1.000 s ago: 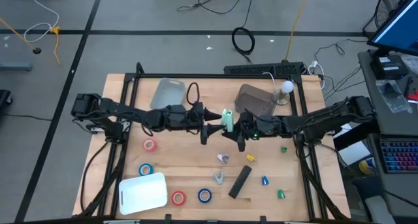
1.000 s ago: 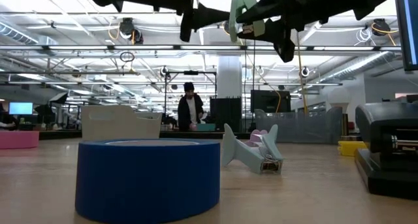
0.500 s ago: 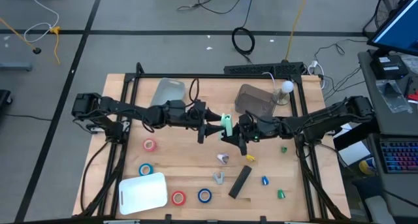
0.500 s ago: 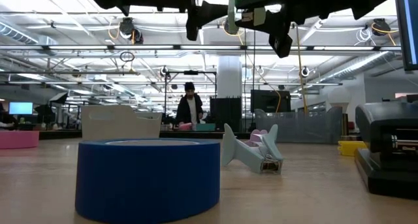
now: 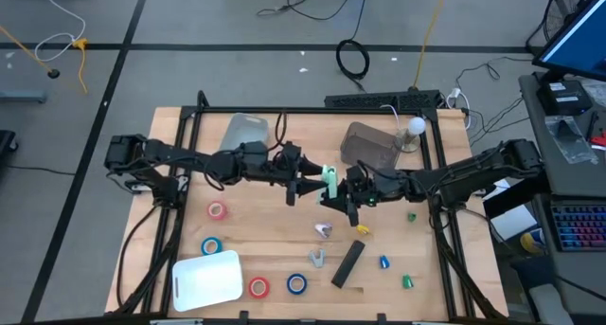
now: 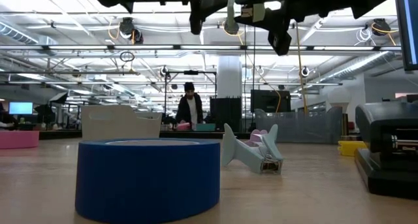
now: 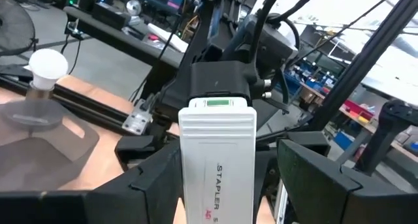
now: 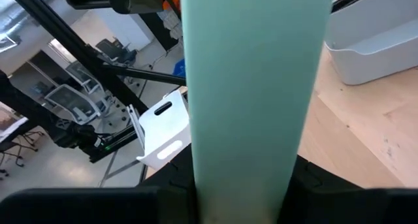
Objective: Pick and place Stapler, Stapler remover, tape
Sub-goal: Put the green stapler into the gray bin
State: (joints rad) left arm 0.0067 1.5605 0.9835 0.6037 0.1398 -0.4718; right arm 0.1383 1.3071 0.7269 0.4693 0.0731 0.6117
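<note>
A: Stapler [image 5: 329, 182] is mid-air over the worktop [image 5: 265, 244] centre, pinched by right pincer [image 5: 337, 185]; left pincer [image 5: 305, 183] spread around its other end.

B: Rigid, smooth plastic, probably slippery. Grip the flat sides mid-body.

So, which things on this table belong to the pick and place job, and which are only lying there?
For the job:
- green stapler, held in the right gripper
- black stapler
- stapler remover
- pink tape
- blue tape

Only lying there:
- light bulb
- small green piece
- small blue piece
</note>
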